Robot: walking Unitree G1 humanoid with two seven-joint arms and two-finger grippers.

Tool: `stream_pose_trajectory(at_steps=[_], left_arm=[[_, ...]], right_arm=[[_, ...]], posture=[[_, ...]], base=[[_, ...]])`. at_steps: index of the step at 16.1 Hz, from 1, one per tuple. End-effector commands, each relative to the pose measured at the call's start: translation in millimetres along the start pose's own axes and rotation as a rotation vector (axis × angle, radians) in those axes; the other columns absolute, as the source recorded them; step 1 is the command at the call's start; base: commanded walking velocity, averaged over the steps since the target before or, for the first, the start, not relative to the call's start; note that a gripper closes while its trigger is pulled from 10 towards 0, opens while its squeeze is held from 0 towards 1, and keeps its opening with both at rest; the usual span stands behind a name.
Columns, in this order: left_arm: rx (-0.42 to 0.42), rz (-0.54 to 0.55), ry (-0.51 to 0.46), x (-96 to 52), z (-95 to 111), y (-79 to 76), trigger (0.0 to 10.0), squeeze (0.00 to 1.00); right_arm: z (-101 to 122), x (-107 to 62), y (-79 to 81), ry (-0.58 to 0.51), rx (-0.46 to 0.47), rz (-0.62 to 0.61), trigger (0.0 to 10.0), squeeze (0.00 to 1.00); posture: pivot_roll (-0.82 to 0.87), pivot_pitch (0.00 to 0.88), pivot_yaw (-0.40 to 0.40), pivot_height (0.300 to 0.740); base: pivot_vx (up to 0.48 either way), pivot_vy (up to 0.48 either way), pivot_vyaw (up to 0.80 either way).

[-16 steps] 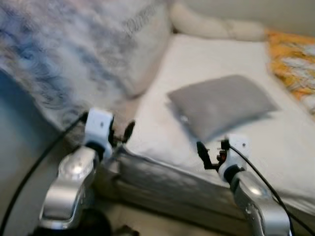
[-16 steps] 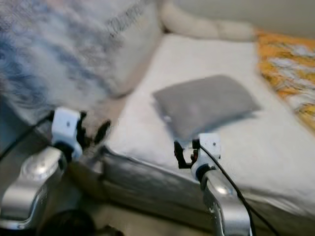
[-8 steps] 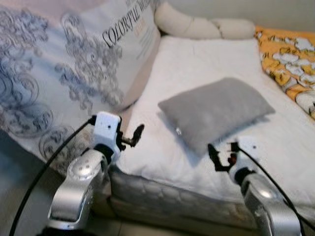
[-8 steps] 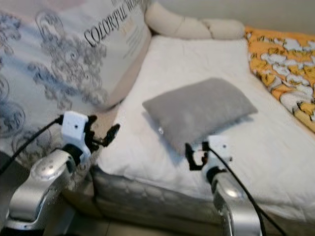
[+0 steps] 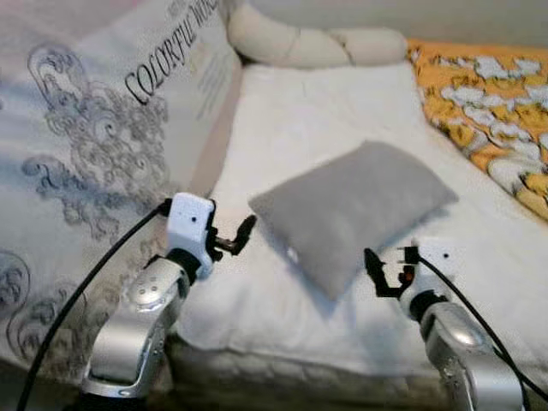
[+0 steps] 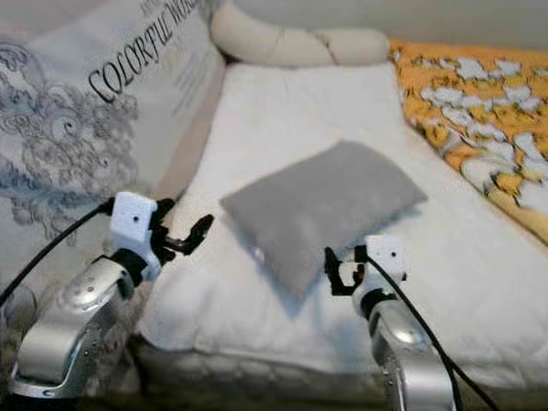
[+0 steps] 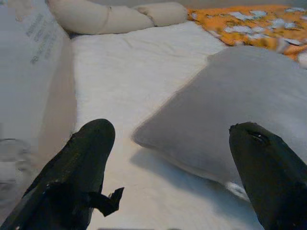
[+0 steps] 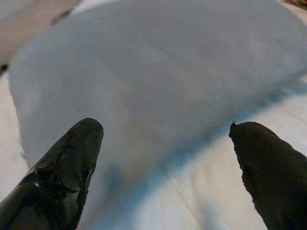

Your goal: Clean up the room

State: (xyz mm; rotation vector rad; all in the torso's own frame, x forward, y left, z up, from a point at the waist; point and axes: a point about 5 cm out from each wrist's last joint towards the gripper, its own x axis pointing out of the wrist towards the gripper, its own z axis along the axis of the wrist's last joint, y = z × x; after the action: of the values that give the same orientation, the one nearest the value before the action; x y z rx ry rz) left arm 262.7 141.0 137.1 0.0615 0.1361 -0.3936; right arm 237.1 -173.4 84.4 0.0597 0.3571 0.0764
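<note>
A grey pillow [image 5: 353, 211] is lying flat in the middle of the white mattress [image 5: 325, 111]. The left gripper [image 5: 233, 240] is hovering just beside the pillow's left corner, fingers spread wide. The right gripper [image 5: 387, 270] is hovering near the pillow's front edge, fingers also spread. An orange patterned blanket [image 5: 479, 103] is lying to the pillow's right, a large printed cushion [image 5: 103, 154] to its left, and a cream bolster [image 5: 308, 44] beyond it.

Both grippers now reach in over the bed's [image 5: 342, 103] near edge: left gripper [image 5: 231, 242] sits nearer the grey pillow's [image 5: 355, 210] corner, right gripper [image 5: 387, 272] by its near side
</note>
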Motion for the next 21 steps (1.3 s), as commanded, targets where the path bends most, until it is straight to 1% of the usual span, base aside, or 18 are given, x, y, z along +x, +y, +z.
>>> stream_pose_trajectory(at_steps=[1,4,6,7,8,9,10,11,12,13,14,15,16,17,18,19,20,21], left_arm=[[-0.003,-0.002,0.011,-4.4,-3.4,2.5,10.0,0.00],[-0.011,-0.023,0.027,-4.9,-6.1,-2.2,10.0,0.00],[-0.056,-0.014,0.048,-4.5,-8.3,-2.5,10.0,0.00],[-0.106,-0.007,0.073,-2.5,-11.4,-0.9,10.0,0.00],[-0.109,-0.019,0.073,-1.1,-11.5,-1.1,10.0,0.00],[-0.104,-0.028,0.070,0.9,-11.2,-1.3,10.0,0.00],[-0.103,-0.050,0.069,4.7,-11.0,-2.4,10.0,0.00],[-0.107,-0.070,0.070,8.2,-10.9,-3.4,10.0,1.00],[-0.128,-0.090,0.094,15.5,-12.6,-3.9,10.0,1.00],[-0.147,-0.105,0.106,19.1,-14.0,-4.7,10.0,1.00],[-0.192,-0.124,0.133,26.0,-17.5,-5.9,10.0,1.00],[-0.280,-0.147,0.154,38.2,-21.6,-7.8,10.0,1.00],[-0.383,-0.152,0.189,48.9,-26.5,-9.3,10.0,1.00],[-0.483,-0.180,0.205,61.3,-30.0,-12.4,10.0,1.00],[-0.531,-0.191,0.213,66.2,-31.3,-13.8,10.0,1.00],[-0.614,-0.211,0.250,79.0,-38.0,-16.4,10.0,1.00],[-0.639,-0.210,0.272,83.5,-42.0,-17.4,10.0,1.00],[-0.714,-0.231,0.282,90.3,-45.9,-21.1,10.0,1.00]], right_arm=[[4.7,1.7,8.1,-0.020,0.003,0.027,10.0,0.00],[4.7,1.7,7.8,-0.020,0.002,0.025,10.0,0.00],[4.9,2.5,6.0,-0.023,0.009,0.017,10.0,0.00],[5.1,3.6,4.7,-0.026,0.031,0.013,10.0,0.00],[5.6,4.5,3.8,-0.030,0.035,0.014,10.0,0.00],[6.6,5.4,2.9,-0.035,0.038,0.016,10.0,0.43],[8.0,6.8,0.9,-0.042,0.046,0.015,10.0,0.94],[8.8,7.7,-0.8,-0.047,0.057,0.015,10.0,1.00],[9.7,8.8,-3.3,-0.048,0.066,0.017,10.0,1.00],[9.9,9.3,-4.9,-0.047,0.076,0.015,10.0,1.00],[10.1,10.5,-9.0,-0.044,0.098,0.004,10.0,1.00],[9.9,12.6,-16.4,-0.041,0.136,-0.015,10.0,1.00],[9.7,14.4,-22.1,-0.037,0.140,-0.021,10.0,1.00],[9.7,15.8,-27.0,-0.030,0.137,-0.017,10.0,1.00],[10.2,16.2,-28.9,-0.029,0.135,-0.013,10.0,1.00],[12.0,16.4,-32.8,-0.026,0.128,0.009,10.0,1.00],[12.9,16.0,-33.9,-0.023,0.123,0.022,10.0,1.00],[13.9,14.5,-36.3,-0.014,0.108,0.046,10.0,1.00]], posture=[[-0.02,0.000,0.004,0.740],[-0.02,0.000,0.003,0.740],[-0.02,0.000,0.003,0.740],[-0.02,0.000,0.003,0.740],[-0.02,0.000,0.007,0.740],[-0.02,0.000,0.007,0.740],[-0.02,0.000,0.006,0.740],[-0.03,0.000,0.005,0.740],[-0.03,0.000,0.001,0.740],[-0.03,0.000,-0.002,0.740],[-0.03,0.000,-0.008,0.740],[-0.03,0.000,-0.009,0.740],[-0.04,0.000,-0.009,0.740],[-0.05,0.000,-0.007,0.740],[-0.06,0.000,-0.003,0.740],[-0.09,0.000,0.008,0.740],[-0.09,0.000,0.008,0.740],[-0.12,0.000,0.019,0.740]], base=[[0.000,0.000,0.00],[0.000,0.000,0.00],[0.000,0.000,0.00],[0.000,0.000,0.00],[0.000,0.000,0.00],[0.000,0.000,0.00],[0.000,0.000,0.00],[0.000,0.000,0.00],[0.000,0.000,0.00],[0.000,0.000,0.00],[0.000,0.000,0.00],[0.000,0.000,0.00],[0.000,0.000,0.00],[0.000,0.000,0.00],[0.000,0.000,0.00],[0.000,0.000,0.00],[0.000,0.000,0.00],[0.000,0.000,0.00]])
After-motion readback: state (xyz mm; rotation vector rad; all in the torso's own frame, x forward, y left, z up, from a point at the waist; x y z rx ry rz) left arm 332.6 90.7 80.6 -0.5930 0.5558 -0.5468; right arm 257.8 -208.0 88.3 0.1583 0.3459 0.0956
